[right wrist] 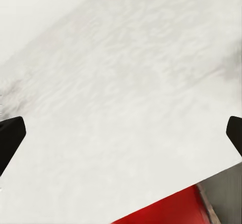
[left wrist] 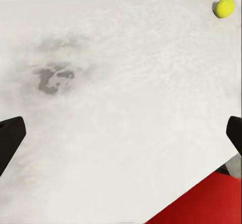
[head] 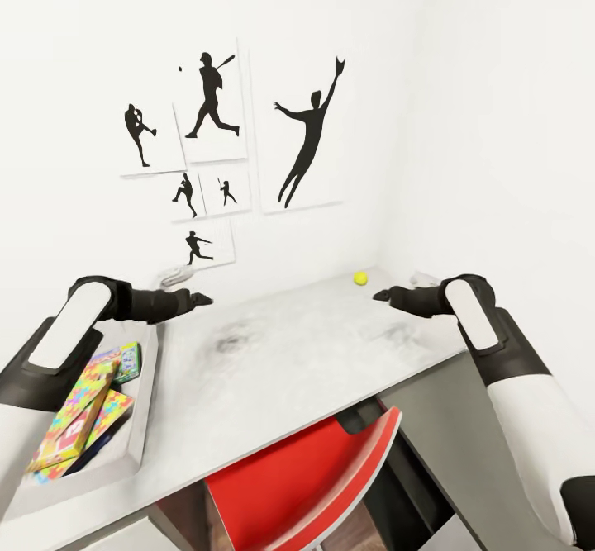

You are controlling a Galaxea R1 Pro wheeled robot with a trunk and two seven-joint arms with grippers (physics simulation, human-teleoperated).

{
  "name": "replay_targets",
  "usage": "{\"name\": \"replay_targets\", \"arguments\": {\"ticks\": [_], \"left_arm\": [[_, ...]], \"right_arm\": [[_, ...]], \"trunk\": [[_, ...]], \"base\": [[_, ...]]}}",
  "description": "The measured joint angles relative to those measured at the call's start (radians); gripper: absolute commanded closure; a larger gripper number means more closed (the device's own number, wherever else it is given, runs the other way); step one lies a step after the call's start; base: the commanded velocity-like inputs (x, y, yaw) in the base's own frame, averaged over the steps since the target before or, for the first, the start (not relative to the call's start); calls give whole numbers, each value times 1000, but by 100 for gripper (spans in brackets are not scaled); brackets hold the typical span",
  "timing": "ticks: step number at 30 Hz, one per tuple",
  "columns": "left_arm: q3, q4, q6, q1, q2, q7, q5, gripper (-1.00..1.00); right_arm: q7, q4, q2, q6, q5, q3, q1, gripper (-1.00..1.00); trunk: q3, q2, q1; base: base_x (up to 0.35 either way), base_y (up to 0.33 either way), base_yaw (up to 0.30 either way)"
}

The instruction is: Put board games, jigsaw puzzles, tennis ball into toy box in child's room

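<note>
Tennis ball: loose at counter far edge by the wall, ahead of your right gripper; both jaws apart, empty; toy box by left gripper already holds puzzles.

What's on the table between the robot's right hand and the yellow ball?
Nothing. In the head view, only bare pale table lies between the right gripper and the tennis ball.

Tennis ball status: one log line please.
tennis ball: far table corner | toy box: holds puzzles | left gripper: open | right gripper: open
</note>
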Motion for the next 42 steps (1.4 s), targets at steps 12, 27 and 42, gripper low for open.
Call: {"name": "replay_targets", "arguments": {"ticks": [12,27,42], "left_arm": [[2,-29,-1,102,206,-577,-4,-100],[1,-29,-1,108,216,-647,-2,-100],[3,-29,-1,108,212,-647,-1,-100]], "right_arm": [[198,0,-58,-1,3,-4,32,-100],[209,0,-57,-1,4,-7,36,-100],[208,0,-56,-2,6,-7,36,-100]], "trunk": [[0,0,0],[0,0,0],[0,0,0]], "base": [[0,0,0],[161,0,0],[17,0,0]]}}
